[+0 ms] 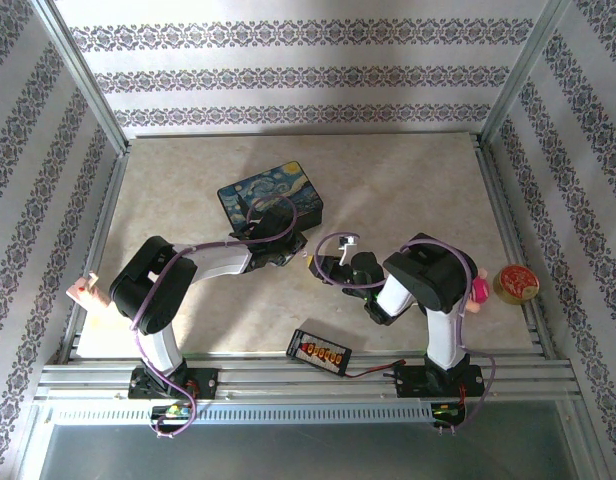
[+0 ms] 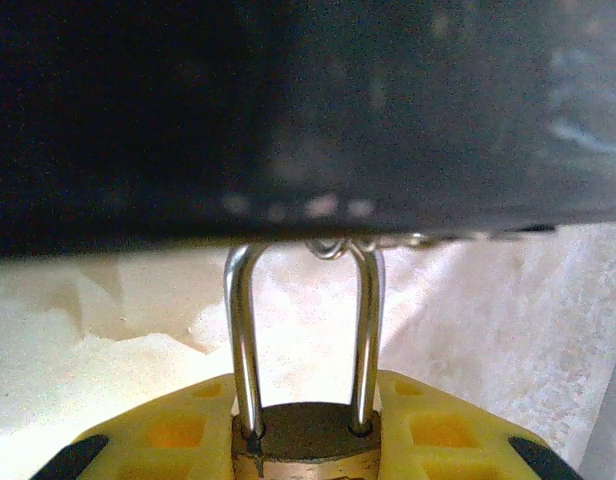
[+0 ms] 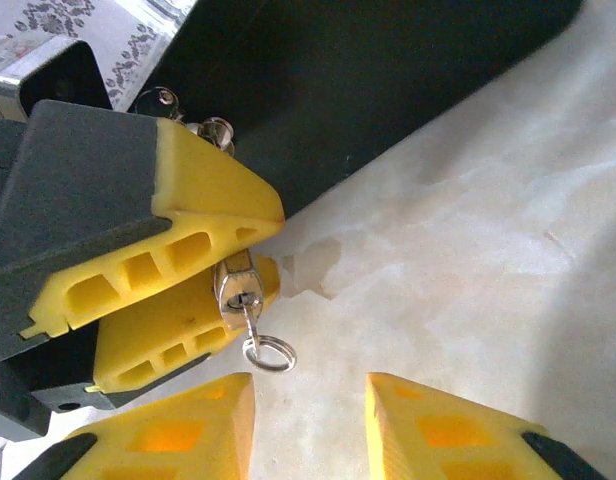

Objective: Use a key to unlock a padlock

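1. The dark blue painting box (image 1: 271, 197) is lying on the table (image 1: 408, 190), and the work is happening just beside it.
2. The left claw (image 3: 263, 248) is squeezing the padlock (image 3: 235, 285) tight between its yellow fingers (image 3: 188, 190).
3. The right claw (image 3: 308, 420) is waiting near the lock with its fingers apart, holding nothing.
4. The shackle (image 2: 243, 340) is sitting in both holes, so I think the lock is not open yet.
5. The key (image 3: 250, 320) is already sticking in the keyhole, its ring (image 3: 269, 352) hanging down. Turning it is the part left, I think.
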You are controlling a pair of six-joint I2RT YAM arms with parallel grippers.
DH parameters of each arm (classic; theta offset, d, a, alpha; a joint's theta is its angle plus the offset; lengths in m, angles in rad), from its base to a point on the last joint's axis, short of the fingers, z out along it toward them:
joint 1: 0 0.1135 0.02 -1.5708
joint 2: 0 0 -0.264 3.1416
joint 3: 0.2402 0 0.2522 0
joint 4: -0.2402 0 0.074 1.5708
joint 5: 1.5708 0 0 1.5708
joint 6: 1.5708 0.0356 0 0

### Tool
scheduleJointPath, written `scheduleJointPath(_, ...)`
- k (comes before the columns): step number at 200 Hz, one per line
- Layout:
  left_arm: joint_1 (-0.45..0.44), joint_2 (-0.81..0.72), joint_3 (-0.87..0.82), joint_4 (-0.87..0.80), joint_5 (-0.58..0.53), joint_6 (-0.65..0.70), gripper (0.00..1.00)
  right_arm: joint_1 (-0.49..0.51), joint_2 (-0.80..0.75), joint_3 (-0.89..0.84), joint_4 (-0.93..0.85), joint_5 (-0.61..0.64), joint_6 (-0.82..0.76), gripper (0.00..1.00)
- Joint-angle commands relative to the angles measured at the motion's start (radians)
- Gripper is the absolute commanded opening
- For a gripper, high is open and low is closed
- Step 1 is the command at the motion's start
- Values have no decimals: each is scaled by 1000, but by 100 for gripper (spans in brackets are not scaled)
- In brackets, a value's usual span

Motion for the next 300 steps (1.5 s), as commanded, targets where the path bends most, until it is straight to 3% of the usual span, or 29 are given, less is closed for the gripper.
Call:
scheduleJointPath(1, 21, 24, -14, 38, 111, -101, 0, 15, -25, -12, -23, 2, -13, 30)
scheduleJointPath(82, 21, 19, -22, 45, 123, -97, 0, 20, -32, 37, -48, -47, -20, 24)
scheduleJointPath(176, 21, 15, -27, 55, 135, -98, 0, 0, -26, 89, -86, -79, -32, 25)
scheduleJointPath(197, 21, 15, -27, 57, 137, -98, 0, -2, -23, 98, -88, -83, -31, 20)
scheduleJointPath(233, 21, 15, -29, 60, 147, -98, 0, -4, -15, 110, -87, -90, -26, 2)
scheduleJointPath(300, 17, 18, -29, 60, 173, -88, 0, -8, -6, 139, -80, -100, 7, 0)
